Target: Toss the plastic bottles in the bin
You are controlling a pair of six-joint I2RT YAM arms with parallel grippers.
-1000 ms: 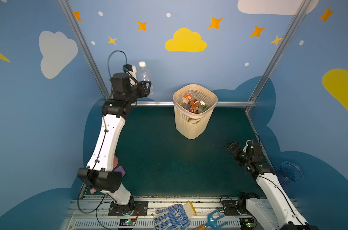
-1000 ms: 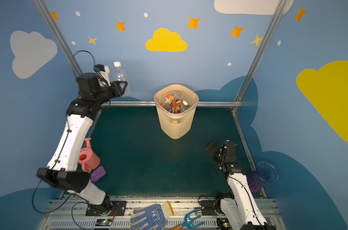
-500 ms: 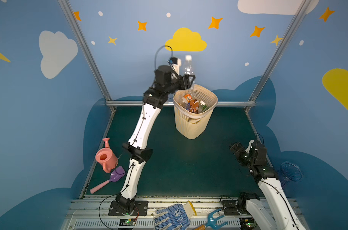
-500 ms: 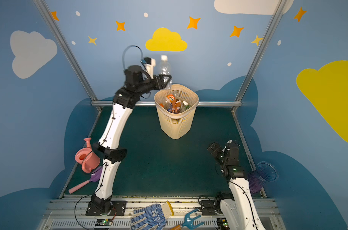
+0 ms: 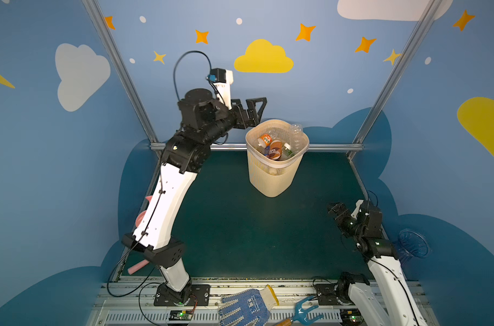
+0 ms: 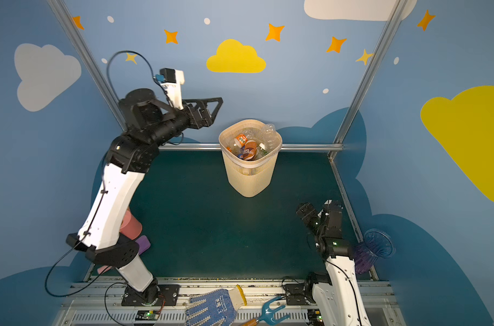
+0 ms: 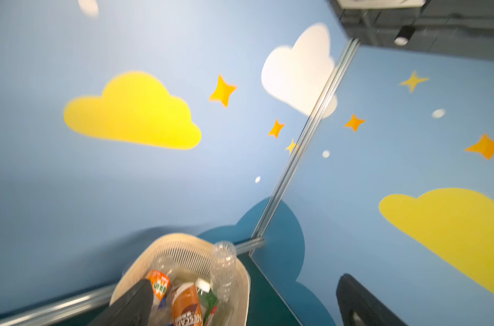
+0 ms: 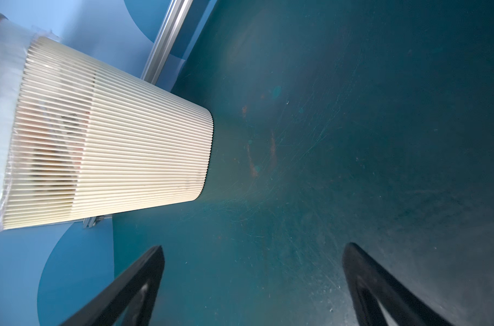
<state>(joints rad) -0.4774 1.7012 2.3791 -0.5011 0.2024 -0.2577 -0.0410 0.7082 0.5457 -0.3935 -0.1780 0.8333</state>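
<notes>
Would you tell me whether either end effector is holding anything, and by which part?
Nothing is held: the left end effector and the right end effector both stand open and empty.

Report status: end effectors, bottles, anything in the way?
Left end effector open, empty, raised beside bin. Right end effector open, empty, over mat. Clear bottle leaning inside bin with other bottles. Path clear.
</notes>
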